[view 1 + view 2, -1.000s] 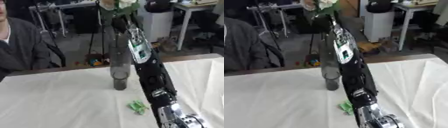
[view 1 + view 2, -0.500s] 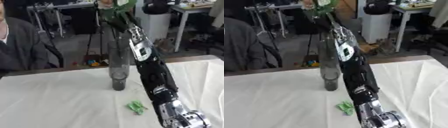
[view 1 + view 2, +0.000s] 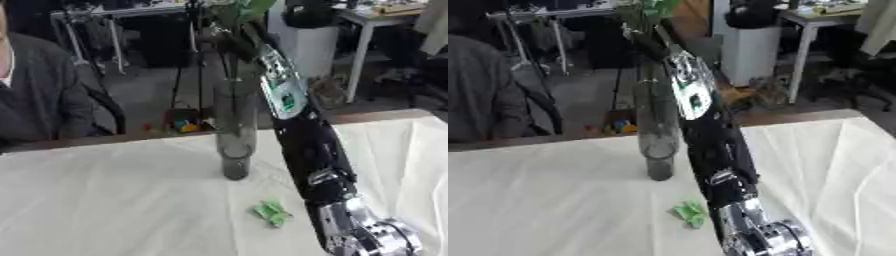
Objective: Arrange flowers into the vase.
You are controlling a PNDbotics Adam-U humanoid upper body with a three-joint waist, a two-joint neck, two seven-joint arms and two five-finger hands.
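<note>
Left eye view: a tall clear vase (image 3: 234, 131) stands upright on the white-covered bench (image 3: 105, 200). The right arm (image 3: 302, 145) rises from the lower right, passing just beside the vase, up to green leaves (image 3: 241, 12) above the vase mouth. The right hand (image 3: 229, 42) is dark and blurred among the leaves; whether its fingers are curled cannot be told. A small green scrap (image 3: 272, 213) lies on the cloth near the arm.

Right eye view: the same vase (image 3: 656, 127) stands left of the arm, the scrap (image 3: 689, 214) beside the forearm.
</note>
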